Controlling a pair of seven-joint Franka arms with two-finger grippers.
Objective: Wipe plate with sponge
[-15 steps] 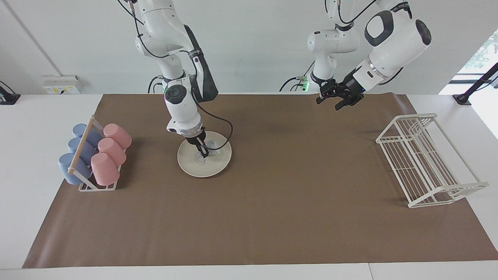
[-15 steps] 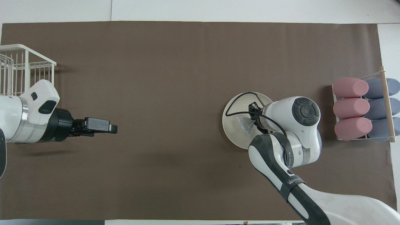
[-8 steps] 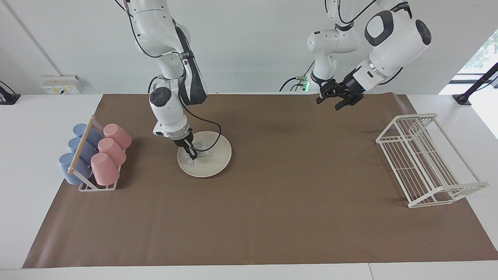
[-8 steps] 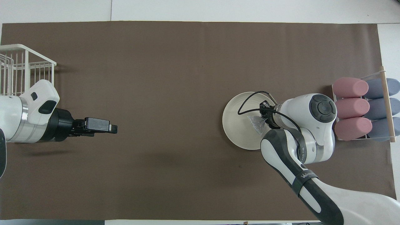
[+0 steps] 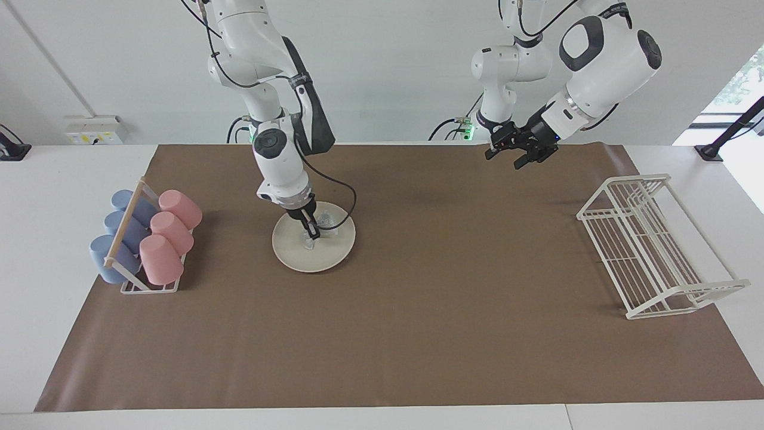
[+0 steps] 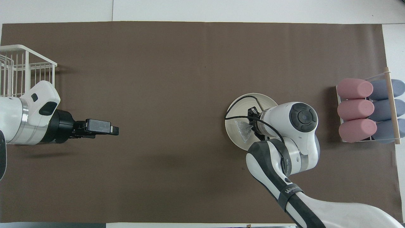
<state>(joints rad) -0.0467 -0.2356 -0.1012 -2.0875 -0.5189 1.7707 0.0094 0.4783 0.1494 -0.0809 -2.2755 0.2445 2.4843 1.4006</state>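
Moved: right gripper (image 5: 311,230) swept sponge (image 5: 316,229) back toward plate (image 5: 334,254) centre.
Plate: holds sponge, clamped by right gripper.
Left gripper (image 5: 520,156): waits, fingers apart, over the mat's left part.

A robotics lab: two white arms (image 5: 280,161) at a paper-covered table (image 5: 418,334), bare walls, cabling.

The right arm hides part of the plate (image 6: 235,109); the picture edge cuts the wire rack (image 6: 19,68).
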